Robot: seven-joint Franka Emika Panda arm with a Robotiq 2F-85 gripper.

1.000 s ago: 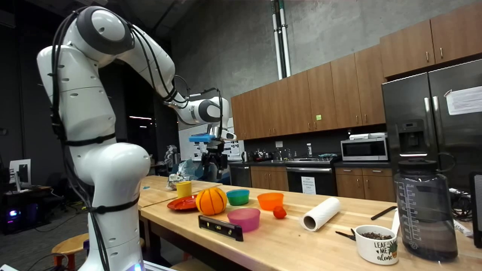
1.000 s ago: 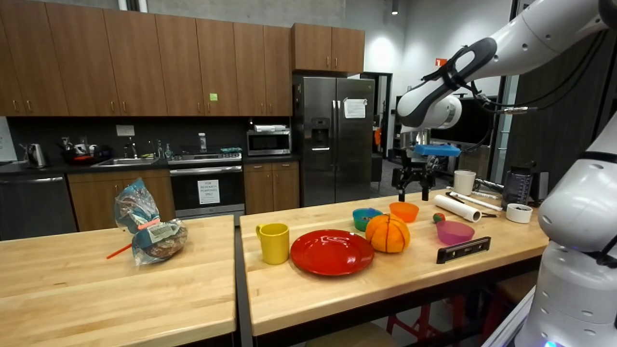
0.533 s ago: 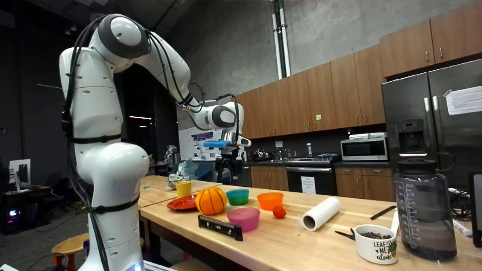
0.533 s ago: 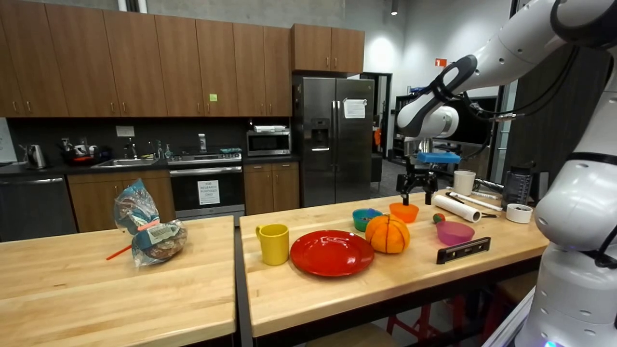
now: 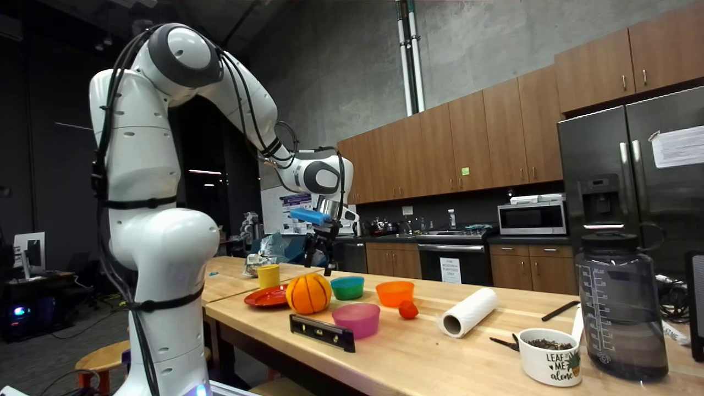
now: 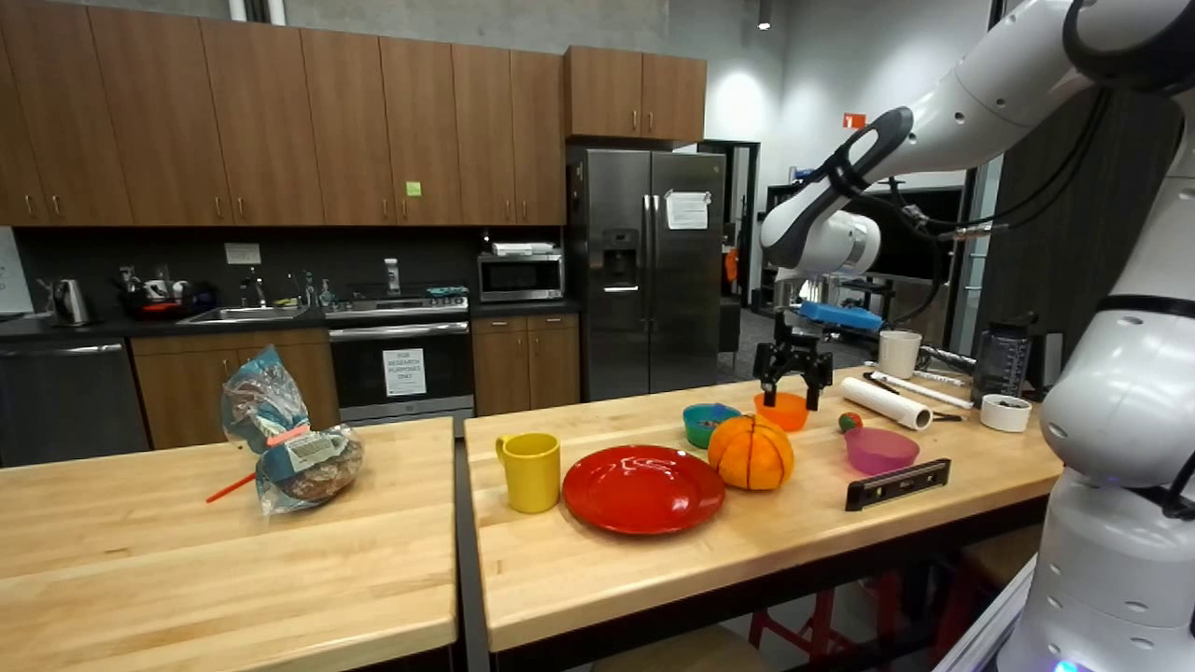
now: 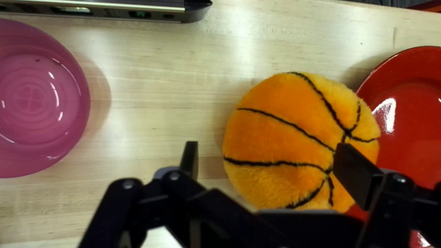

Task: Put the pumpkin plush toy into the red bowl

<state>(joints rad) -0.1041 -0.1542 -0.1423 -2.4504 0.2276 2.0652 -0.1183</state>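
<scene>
gripper point(image 7: 267, 155) is spread wide in the wrist view, pumpkin plush toy point(image 7: 289, 134) kinda right of center there, just beside the red plate point(image 7: 413, 137). in an exterior view the red bowl point(image 5: 395, 295) (orange-ish tbh) sits below and right of frame center.

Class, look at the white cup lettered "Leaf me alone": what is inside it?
The white cup holds a dark brown, crumbly filling. Only its upper surface shows; anything deeper is covered by that layer and the cup's wall.
</scene>
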